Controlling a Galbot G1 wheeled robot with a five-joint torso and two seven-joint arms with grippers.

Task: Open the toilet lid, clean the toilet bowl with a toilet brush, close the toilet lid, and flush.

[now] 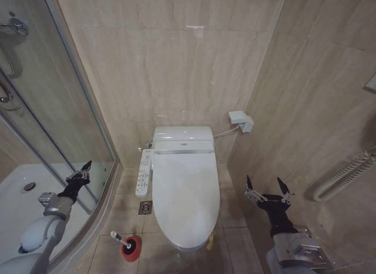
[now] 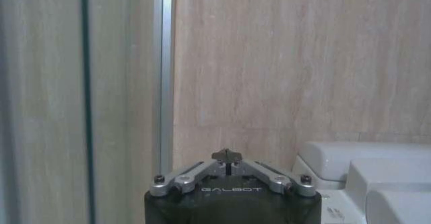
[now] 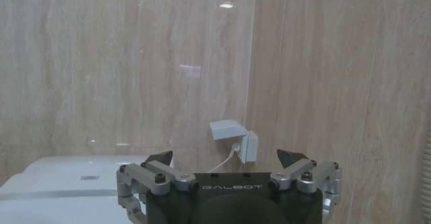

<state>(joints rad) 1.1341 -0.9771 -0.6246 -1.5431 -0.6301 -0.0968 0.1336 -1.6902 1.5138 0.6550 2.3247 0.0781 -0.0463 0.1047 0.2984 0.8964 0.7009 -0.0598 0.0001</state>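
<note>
1. Head view: I see the toilet lid (image 1: pixel 183 191) down over the toilet bowl (image 1: pixel 189 243); toilet brush (image 1: pixel 121 240) in its red holder (image 1: pixel 132 249) on the floor, on the bowl's left.
2. Left gripper (image 1: pixel 82 170) clenched, empty, beside the shower glass (image 1: pixel 56 139).
3. Right gripper (image 1: pixel 267 186) released, right of the bowl.
4. Right wrist view adds the wall socket (image 3: pixel 233 140).
</note>
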